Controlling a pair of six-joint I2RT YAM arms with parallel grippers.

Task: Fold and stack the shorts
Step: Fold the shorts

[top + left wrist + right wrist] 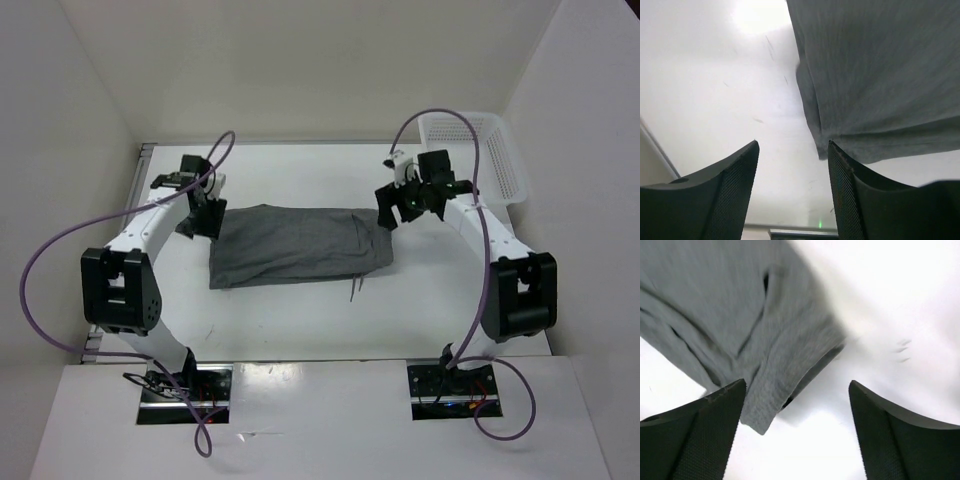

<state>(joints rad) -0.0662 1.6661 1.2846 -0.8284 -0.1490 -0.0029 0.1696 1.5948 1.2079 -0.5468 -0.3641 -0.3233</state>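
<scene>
The setting is a robotics laboratory test cell. Plain white panel walls point(320, 70) enclose a white table point(300, 320) on three sides. The left arm point(125, 280) and right arm point(515, 290) are bolted at its near edge, with purple cables point(441, 111) looping free and exposed wiring in a base recess point(185, 395).

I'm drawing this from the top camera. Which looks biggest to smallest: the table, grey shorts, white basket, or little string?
1. Table
2. Shorts
3. Basket: close to the shorts in size and partly hidden, so those two are unsure
4. Drawstring
</scene>
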